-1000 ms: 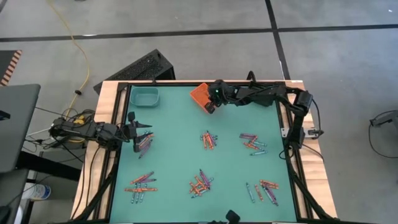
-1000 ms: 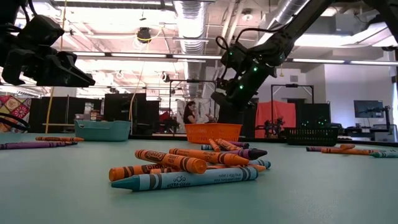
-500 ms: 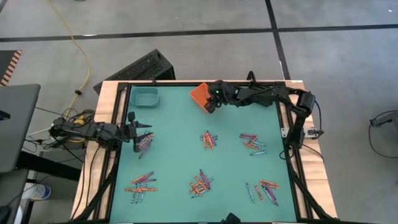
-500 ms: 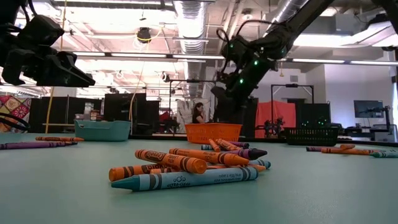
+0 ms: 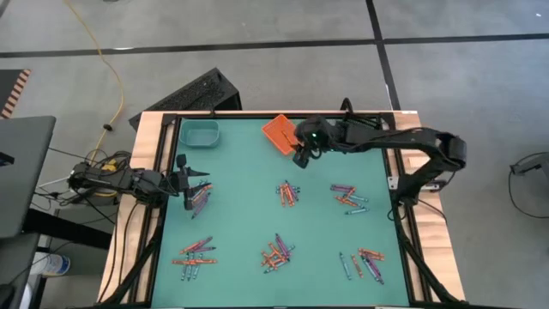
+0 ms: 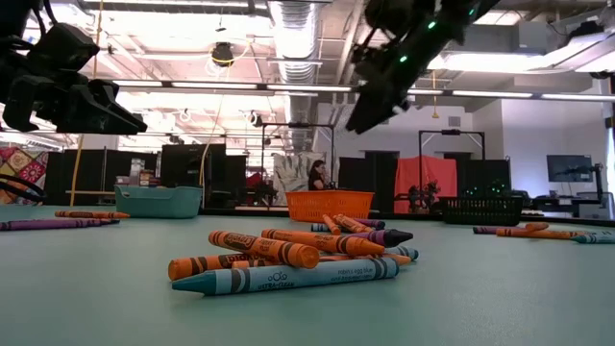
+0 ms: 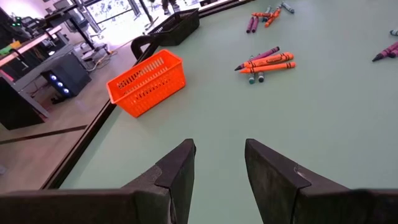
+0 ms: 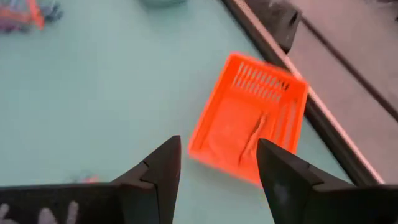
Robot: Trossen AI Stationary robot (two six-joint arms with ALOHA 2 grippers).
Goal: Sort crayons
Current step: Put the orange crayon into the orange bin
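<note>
Crayons lie in several small heaps on the green table: one in the middle, one to its right, others along the near side. My right gripper hangs open, above the table just near of the orange bin, nothing between its fingers. An orange crayon lies in that bin. At the left edge, my left gripper waits open and empty, above a heap of crayons.
A teal bin stands at the far left corner of the table. A black bin sits at the far right corner. In the low view the middle heap lies close in front. A person stands far off in the room.
My right gripper has risen and drawn back from over the orange bin toward the table's near right, its arm swinging out to the right. The bin and the crayon heaps have stayed in place.
</note>
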